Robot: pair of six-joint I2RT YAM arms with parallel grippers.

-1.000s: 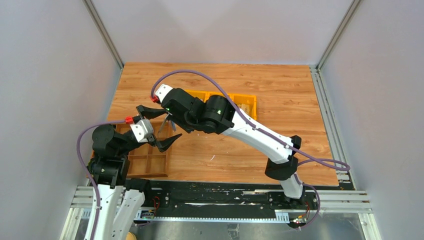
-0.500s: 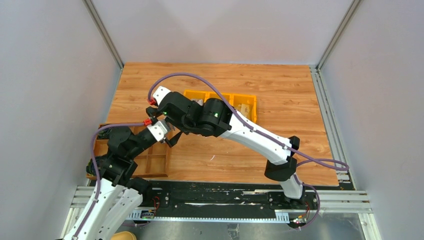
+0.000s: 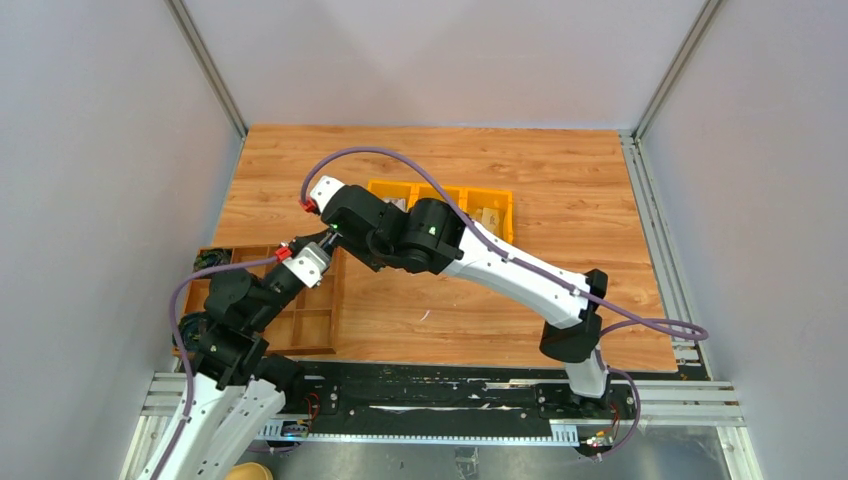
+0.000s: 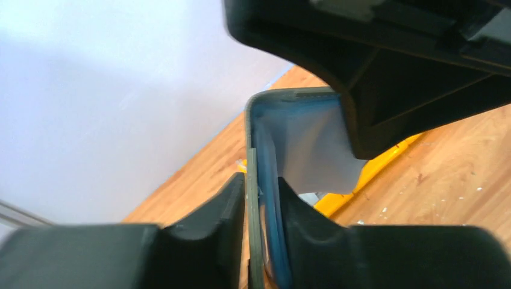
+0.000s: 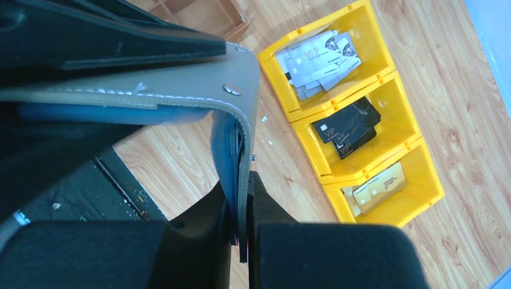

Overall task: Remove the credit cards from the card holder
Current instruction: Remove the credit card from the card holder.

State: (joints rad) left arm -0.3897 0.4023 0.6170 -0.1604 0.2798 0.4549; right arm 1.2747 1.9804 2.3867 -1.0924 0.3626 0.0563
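The card holder (image 5: 181,84) is a grey wallet with a blue lining, held up off the table. My right gripper (image 5: 241,201) is shut on its lower edge next to the snap tab. Seen edge-on in the left wrist view, the card holder (image 4: 289,138) stands between my left gripper (image 4: 260,188) fingers, which are closing on it. Credit cards lie in the yellow bins: silver ones (image 5: 319,54), black ones (image 5: 349,126) and gold ones (image 5: 376,186). Whether any card sits inside the holder is hidden.
The row of three yellow bins (image 3: 490,205) sits behind the arms at mid table. A brown wooden compartment tray (image 3: 300,325) lies at the near left, under my left arm. Both wrists meet above the tray's far edge. Grey walls close in the sides.
My left gripper, wide open a second ago, has moved to the holder and is closing onto it. The right gripper has kept its hold and barely shifted.
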